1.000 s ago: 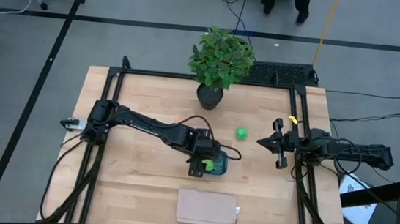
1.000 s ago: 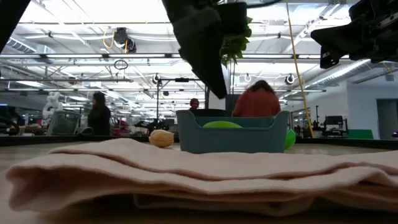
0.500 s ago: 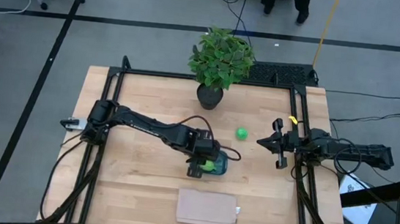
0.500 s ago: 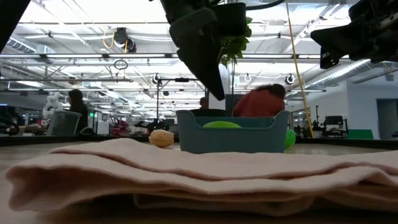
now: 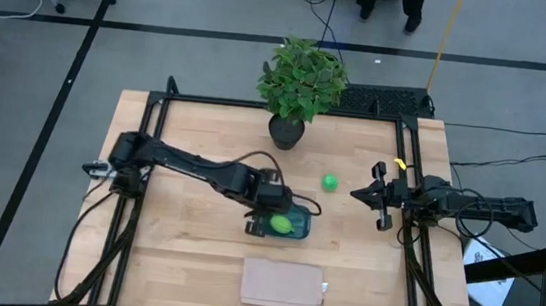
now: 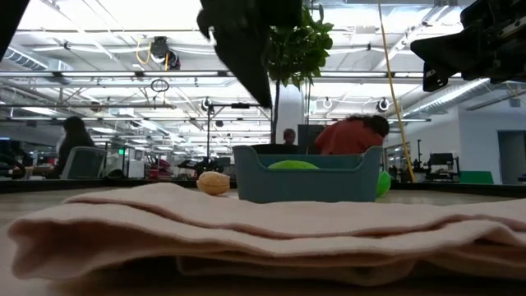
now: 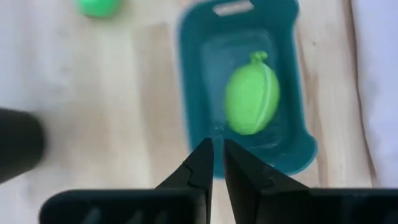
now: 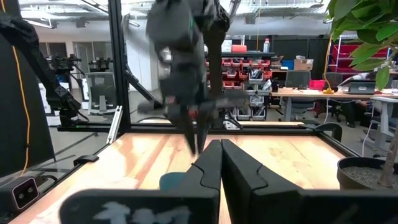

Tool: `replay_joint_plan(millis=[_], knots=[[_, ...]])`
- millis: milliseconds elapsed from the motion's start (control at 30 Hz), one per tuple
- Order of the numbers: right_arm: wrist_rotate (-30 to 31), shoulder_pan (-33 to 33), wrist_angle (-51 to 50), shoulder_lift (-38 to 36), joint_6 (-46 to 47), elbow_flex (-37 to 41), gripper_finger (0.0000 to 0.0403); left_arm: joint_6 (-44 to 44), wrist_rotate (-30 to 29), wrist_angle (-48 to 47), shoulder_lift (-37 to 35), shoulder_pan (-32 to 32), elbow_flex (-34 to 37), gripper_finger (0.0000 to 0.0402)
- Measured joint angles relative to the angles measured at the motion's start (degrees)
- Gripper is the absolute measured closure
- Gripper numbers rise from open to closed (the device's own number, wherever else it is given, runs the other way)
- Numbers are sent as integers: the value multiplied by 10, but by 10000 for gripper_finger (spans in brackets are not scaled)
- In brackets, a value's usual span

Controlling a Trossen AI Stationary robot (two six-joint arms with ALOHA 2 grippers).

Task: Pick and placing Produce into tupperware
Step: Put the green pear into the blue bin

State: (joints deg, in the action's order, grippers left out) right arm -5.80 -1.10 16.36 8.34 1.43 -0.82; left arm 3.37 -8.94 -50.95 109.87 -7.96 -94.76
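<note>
Yellow-green fruit (image 7: 251, 101) lies in tupperware (image 7: 193, 74); left gripper (image 7: 217, 151) apparently closed above.

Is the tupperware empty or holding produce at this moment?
Holding one: the yellow-green fruit lies inside the tupperware; the green ball sits outside.

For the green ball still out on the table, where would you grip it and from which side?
Grip the green ball across its widest middle, coming straight down. It is round, so any finger direction works, and it lies apart from the tupperware and potted plant, so there looks to be room all around.
</note>
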Motion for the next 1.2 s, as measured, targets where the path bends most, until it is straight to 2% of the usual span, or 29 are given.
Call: replay_joint_plan(millis=[200,367,500,767,933,1033,1200], knots=[[0,0,0,0,-1,0,403,4,-45,5,-89,4,22,378],[0,0,0,0,-2,0,403,-5,-75,32,-173,15,82,394],[0,0,0,0,-2,0,403,-9,-77,111,-255,23,164,400],[0,0,1,0,8,0,403,-30,-72,218,-405,31,338,383],[0,0,1,0,7,0,403,-54,-81,327,-480,31,430,397],[0,0,1,0,8,0,403,-43,-101,395,-520,30,484,397],[0,0,1,0,10,0,403,-32,-102,513,-578,35,593,399]])
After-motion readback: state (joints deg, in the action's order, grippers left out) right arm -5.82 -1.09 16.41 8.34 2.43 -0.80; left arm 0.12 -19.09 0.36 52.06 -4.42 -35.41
